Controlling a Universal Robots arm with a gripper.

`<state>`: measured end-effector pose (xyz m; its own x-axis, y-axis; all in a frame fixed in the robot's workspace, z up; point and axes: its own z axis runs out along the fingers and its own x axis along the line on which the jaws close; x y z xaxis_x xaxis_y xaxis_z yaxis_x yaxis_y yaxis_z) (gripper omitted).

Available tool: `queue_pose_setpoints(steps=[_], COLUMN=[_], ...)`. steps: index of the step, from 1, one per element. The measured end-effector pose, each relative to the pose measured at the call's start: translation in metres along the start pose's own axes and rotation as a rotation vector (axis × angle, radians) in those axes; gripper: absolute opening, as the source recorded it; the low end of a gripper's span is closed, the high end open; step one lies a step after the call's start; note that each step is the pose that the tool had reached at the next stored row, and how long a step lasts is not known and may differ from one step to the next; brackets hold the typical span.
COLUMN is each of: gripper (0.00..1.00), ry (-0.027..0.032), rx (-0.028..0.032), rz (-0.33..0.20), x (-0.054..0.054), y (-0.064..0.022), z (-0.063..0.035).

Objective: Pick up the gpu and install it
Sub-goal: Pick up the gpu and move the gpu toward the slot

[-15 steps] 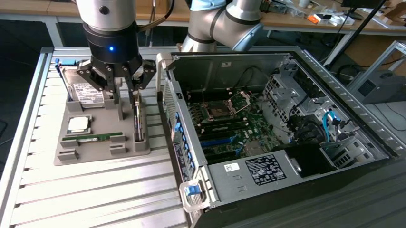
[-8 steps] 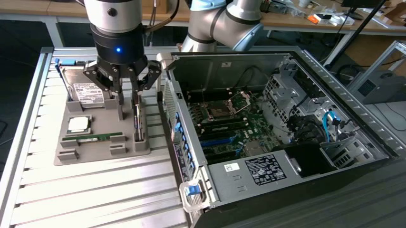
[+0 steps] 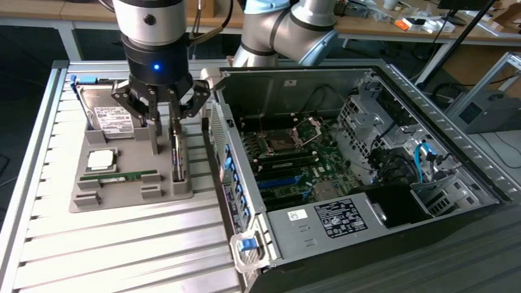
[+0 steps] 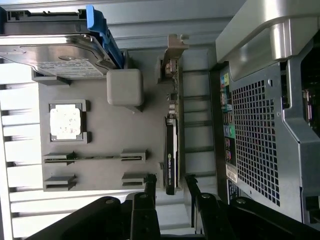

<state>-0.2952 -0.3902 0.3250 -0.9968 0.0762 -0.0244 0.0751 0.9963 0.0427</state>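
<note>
The gpu (image 4: 171, 152) stands on edge in the slot of the tray (image 4: 107, 135) on the side nearest the case (image 4: 255, 130), and the jaws hang released just above one end of it, one finger to each side of the card's line and, as far as I can see, not touching it. A good grasp, I judge, needs the jaws square to the board and lowered straight, closing on its flat faces clear of the bracket. That way the card lifts out without tilting, catching the slot, or dragging the tray across the desk (image 3: 122, 256).
</note>
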Motion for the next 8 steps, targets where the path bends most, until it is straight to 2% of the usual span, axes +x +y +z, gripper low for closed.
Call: queue_pose_setpoints(steps=[8], gripper=[0.36], ry=[-0.0001], rx=[0.0000], rz=[0.000], x=[-0.0005], y=[-0.0001], z=[0.0025])
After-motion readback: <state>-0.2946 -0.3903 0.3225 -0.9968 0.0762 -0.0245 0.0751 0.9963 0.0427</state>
